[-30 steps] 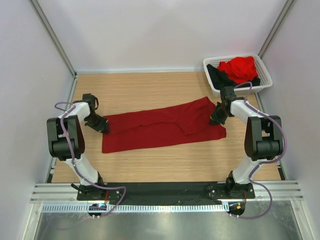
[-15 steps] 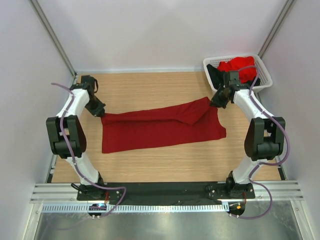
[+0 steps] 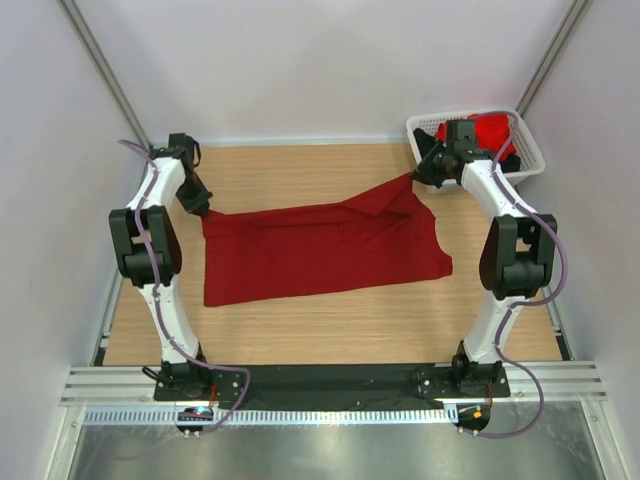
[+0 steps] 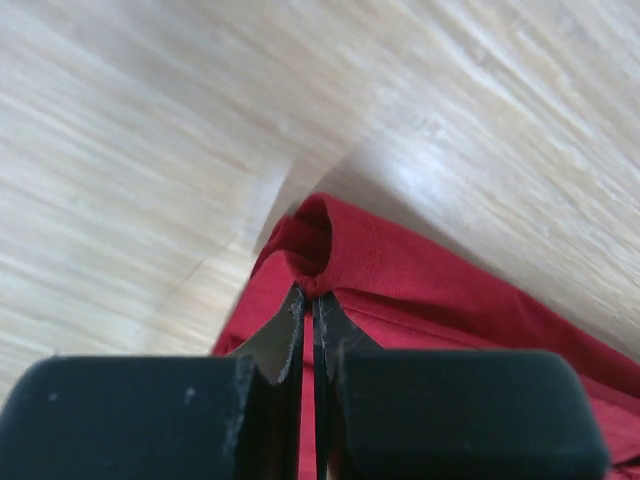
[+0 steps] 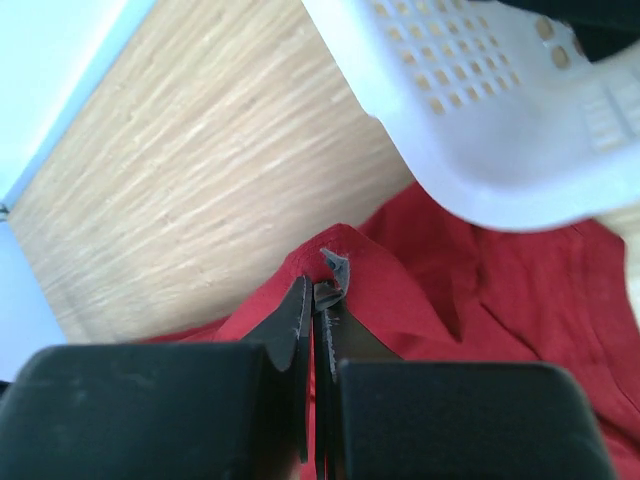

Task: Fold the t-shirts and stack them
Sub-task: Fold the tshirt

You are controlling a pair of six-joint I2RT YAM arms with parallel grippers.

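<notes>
A dark crimson t-shirt (image 3: 320,250) lies spread across the middle of the wooden table. My left gripper (image 3: 199,208) is shut on its far left corner, which bunches at the fingertips in the left wrist view (image 4: 312,240). My right gripper (image 3: 418,176) is shut on its far right corner, with the cloth pinched between the jaws in the right wrist view (image 5: 340,265). Both corners are lifted and the far edge is stretched between them. A brighter red t-shirt (image 3: 490,130) and a black t-shirt (image 3: 428,152) lie in the basket.
A white latticed basket (image 3: 528,150) stands at the far right corner, right beside my right gripper; its rim fills the top of the right wrist view (image 5: 480,110). Metal frame posts and white walls close in the table's sides and back.
Both grippers have moved toward the far side of the table, pulling the crimson shirt's far edge back and unfolding it wider. The right gripper is now beside the basket.
</notes>
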